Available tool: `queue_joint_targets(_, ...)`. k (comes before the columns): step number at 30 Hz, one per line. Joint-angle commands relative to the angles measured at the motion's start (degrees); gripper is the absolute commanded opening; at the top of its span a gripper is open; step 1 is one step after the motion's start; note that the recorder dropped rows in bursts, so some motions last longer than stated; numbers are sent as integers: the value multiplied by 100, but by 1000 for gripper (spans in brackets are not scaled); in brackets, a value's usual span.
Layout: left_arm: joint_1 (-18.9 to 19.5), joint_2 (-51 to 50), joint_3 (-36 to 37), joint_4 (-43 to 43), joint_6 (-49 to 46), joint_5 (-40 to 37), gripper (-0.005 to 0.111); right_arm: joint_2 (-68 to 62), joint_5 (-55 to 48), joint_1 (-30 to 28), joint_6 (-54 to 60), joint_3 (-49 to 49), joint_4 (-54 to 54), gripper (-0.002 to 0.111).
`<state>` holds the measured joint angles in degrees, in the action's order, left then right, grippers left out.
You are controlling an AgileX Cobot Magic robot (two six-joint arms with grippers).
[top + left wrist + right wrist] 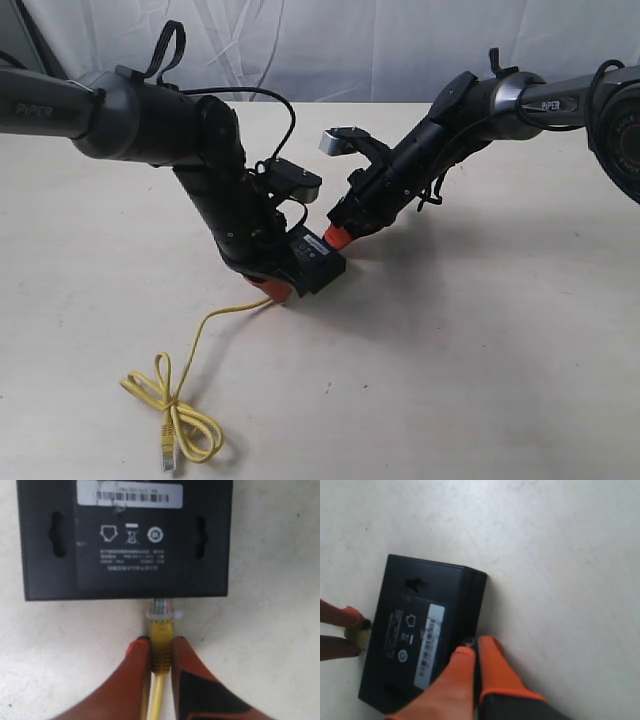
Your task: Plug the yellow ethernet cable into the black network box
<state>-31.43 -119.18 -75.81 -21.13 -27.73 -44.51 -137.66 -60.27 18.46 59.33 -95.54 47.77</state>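
Nearest: loose coil of the yellow ethernet cable (175,410) on the counter (480,350), with its free plug (167,452) at the near edge, roughly 7 o'clock from the box. One strand runs toward 1 o'clock into the left jaws, clenched on the yellow boot behind the clear plug (161,611). That plug meets the port edge of the black network box (318,262); can't confirm it is fully seated. Beyond, at the box's 1 o'clock, the right jaws are pressed together and empty, tips bracing the far side. Risks: brace slips and the box skates away; a tilted plug jams or bends its latch.
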Motion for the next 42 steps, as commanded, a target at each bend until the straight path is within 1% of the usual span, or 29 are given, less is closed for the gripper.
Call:
queue_joint_targets(1,-11,-29,-30,18,66,60,0,-90,-106,37,40,37,-355,-1)
queue_joint_targets(16,-11,50,-30,83,77,154,0,-90,-94,37,40,37,-355,-1)
queue_joint_targets(30,-11,58,-30,83,77,61,0,-90,-102,37,-1,37,-365,-1)
queue_joint_targets(38,-11,99,-30,273,355,93,0,-90,-102,37,-106,37,-379,-1)
queue_joint_targets(42,-109,252,-30,354,449,186,0,-90,-102,37,-106,37,-379,-1)
